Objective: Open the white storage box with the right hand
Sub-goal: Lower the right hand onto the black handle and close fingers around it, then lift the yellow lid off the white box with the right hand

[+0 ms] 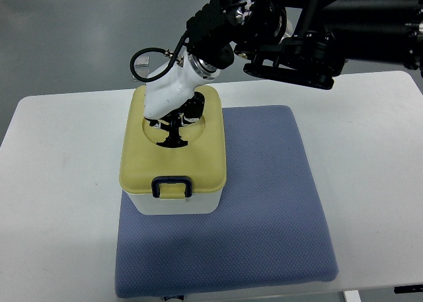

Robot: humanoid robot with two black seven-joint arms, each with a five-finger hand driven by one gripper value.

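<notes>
Nearest to me, the blue mat [264, 203] is lying on the white table [53, 183], spreading out below and to the side of my right hand [173, 117]. The white storage box [173, 203] is sitting on the mat's far left part, directly under my hand, its yellow lid [142, 163] closed and its dark blue latch [172, 186] facing me. My fingers [175, 138] are reaching down into the lid's round recess; I cannot tell whether they are gripping.

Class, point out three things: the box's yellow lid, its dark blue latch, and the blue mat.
yellow lid [142, 160], top view, bare left part of its top
dark blue latch [172, 186], top view, front clasp
blue mat [271, 203], top view, bare middle
</notes>
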